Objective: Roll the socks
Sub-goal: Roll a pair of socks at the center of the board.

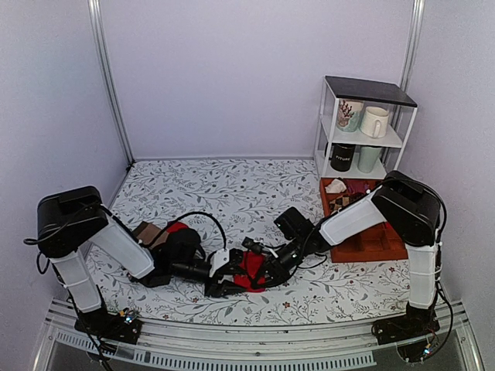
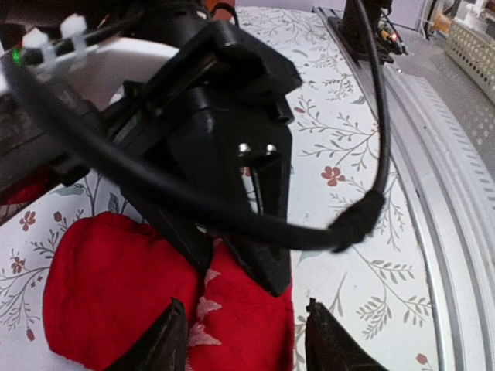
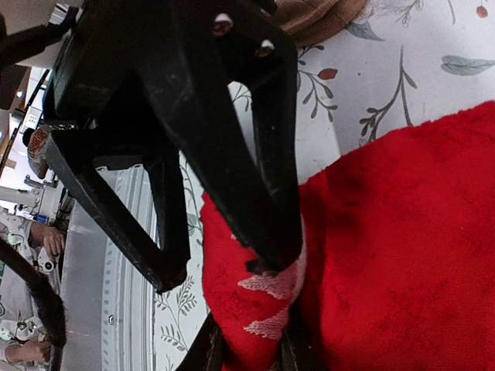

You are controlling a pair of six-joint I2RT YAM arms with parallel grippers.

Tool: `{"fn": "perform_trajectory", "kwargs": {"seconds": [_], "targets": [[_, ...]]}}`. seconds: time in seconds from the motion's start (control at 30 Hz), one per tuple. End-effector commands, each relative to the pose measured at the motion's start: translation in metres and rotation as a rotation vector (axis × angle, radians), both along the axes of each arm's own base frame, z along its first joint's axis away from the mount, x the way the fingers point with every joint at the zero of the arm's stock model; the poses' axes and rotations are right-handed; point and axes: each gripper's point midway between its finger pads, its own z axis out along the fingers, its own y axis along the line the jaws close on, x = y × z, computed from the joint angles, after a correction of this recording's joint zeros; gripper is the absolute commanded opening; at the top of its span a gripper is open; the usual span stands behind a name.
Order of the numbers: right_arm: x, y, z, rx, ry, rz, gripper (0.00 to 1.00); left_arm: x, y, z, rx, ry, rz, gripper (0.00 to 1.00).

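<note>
The red socks (image 1: 249, 270) lie bunched on the floral cloth near the front middle. In the left wrist view the red socks (image 2: 116, 286) show a pale zigzag pattern. My left gripper (image 2: 247, 344) is open, with its jaws on either side of one red fold. My right gripper (image 3: 249, 352) is shut on a narrow fold of the socks (image 3: 402, 255), the one with the pale pattern. Both grippers meet over the socks, the left gripper (image 1: 224, 287) on their left side and the right gripper (image 1: 264, 276) on their right. The left gripper's fingers (image 3: 267, 193) reach in from the side, one pressing on the fold.
A tan-brown sock (image 1: 147, 232) lies by the left arm, with a bit of red fabric (image 1: 176, 227) beside it; it also shows in the right wrist view (image 3: 317, 15). A reddish wooden tray (image 1: 379, 239) and a white shelf of mugs (image 1: 363, 124) stand at the right. A metal rail (image 2: 456, 193) runs along the front.
</note>
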Motion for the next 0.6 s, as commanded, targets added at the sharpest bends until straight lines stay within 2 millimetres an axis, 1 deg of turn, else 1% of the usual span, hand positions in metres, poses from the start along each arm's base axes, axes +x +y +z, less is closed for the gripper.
{"fn": "perform_trajectory", "kwargs": {"seconds": [0.0, 0.1, 0.27, 0.4, 0.47, 0.57], "targets": [[-0.034, -0.068, -0.081, -0.414, 0.181, -0.061, 0.2, -0.016, 0.004, -0.002, 0.021, 0.025, -0.014, 0.54], [-0.033, -0.068, -0.079, -0.412, 0.182, -0.066, 0.2, -0.021, 0.007, -0.004, 0.031, 0.03, -0.003, 0.55], [-0.033, -0.068, -0.077, -0.412, 0.18, -0.064, 0.2, -0.012, 0.009, -0.017, 0.068, 0.021, 0.05, 0.54], [-0.032, -0.068, -0.078, -0.416, 0.181, -0.067, 0.2, -0.009, 0.004, -0.018, 0.071, 0.017, 0.047, 0.54], [-0.032, -0.068, -0.078, -0.415, 0.18, -0.067, 0.2, -0.009, 0.002, -0.021, 0.085, 0.021, 0.04, 0.49], [-0.031, -0.066, -0.077, -0.413, 0.184, -0.069, 0.2, -0.01, 0.001, -0.028, 0.108, 0.044, 0.03, 0.37]]}}
